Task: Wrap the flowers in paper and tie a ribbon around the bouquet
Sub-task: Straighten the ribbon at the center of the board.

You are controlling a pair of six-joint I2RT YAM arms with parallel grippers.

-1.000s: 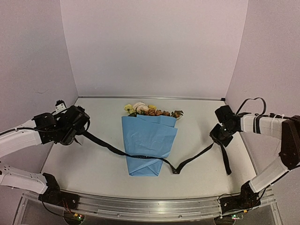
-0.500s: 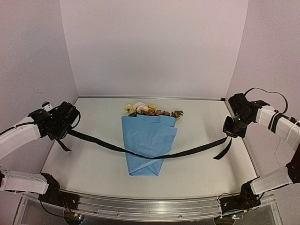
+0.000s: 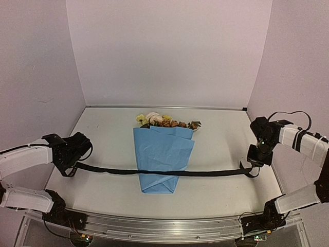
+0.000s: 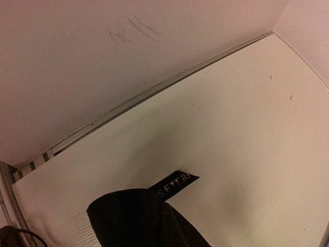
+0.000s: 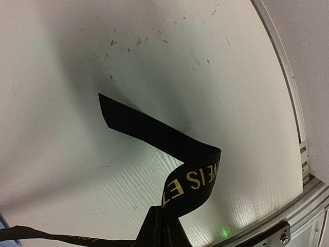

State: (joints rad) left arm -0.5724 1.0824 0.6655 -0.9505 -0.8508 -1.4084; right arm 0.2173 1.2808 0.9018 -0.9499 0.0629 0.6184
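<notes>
The bouquet lies mid-table: a light blue paper (image 3: pixel 163 154) cone with yellow, cream and rust flowers (image 3: pixel 165 121) poking out at its far end. A black ribbon (image 3: pixel 205 173) stretches taut across the cone's lower part, from side to side. My left gripper (image 3: pixel 73 166) is shut on the ribbon's left end, whose lettered tip (image 4: pixel 176 183) sticks out past the fingers. My right gripper (image 3: pixel 253 165) is shut on the right end, where the loose tail (image 5: pixel 154 132) curls onto the table.
The white table (image 3: pixel 103 134) is boxed in by pale walls on three sides. A metal rail (image 3: pixel 164 226) runs along the near edge by the arm bases. The right gripper hangs close to the table's right edge (image 5: pixel 288 87).
Both grippers have moved outward and down toward the near side, drawing the slack ribbon into a straight, taut line across the paper cone. The bouquet has stayed put.
</notes>
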